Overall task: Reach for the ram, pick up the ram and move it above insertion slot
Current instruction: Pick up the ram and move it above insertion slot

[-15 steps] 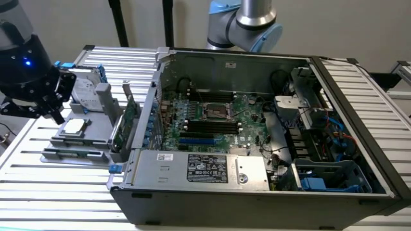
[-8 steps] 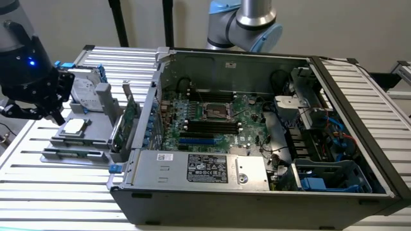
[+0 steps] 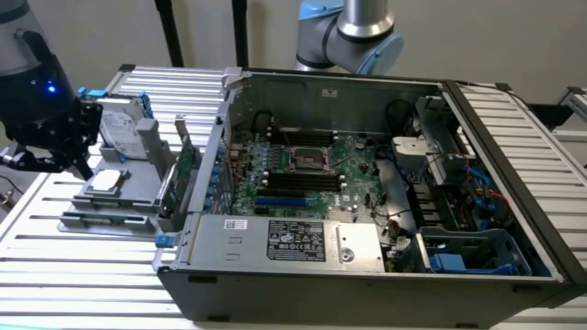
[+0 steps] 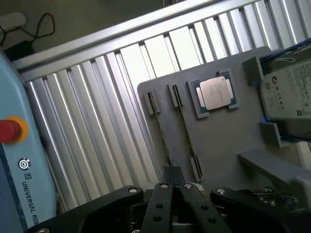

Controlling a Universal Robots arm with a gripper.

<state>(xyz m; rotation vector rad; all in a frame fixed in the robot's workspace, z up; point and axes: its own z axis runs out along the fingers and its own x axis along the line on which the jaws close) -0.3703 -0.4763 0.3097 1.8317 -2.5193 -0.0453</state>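
The ram (image 3: 103, 220) is a thin green stick held on its edge in the front row of a grey fixture tray (image 3: 87, 203), at the exterior view's left. In the wrist view the ram (image 4: 186, 133) runs as a narrow strip between two grey clips. My black gripper (image 3: 81, 168) hangs above the tray's far left side, apart from the ram. Its fingers (image 4: 165, 194) meet with nothing between them, the gripper (image 4: 172, 171) shut just over one end of the ram's row. The dark insertion slots (image 3: 303, 180) lie on the motherboard inside the open computer case (image 3: 513, 158).
The tray also carries a silver processor (image 4: 214, 94), a hard drive (image 3: 119, 124) and an upright green expansion card (image 3: 186, 172) next to the case wall. A blue unit with a red button (image 4: 9, 128) sits beside the slatted table (image 4: 97, 121). A second arm's base (image 3: 353, 34) stands behind the case.
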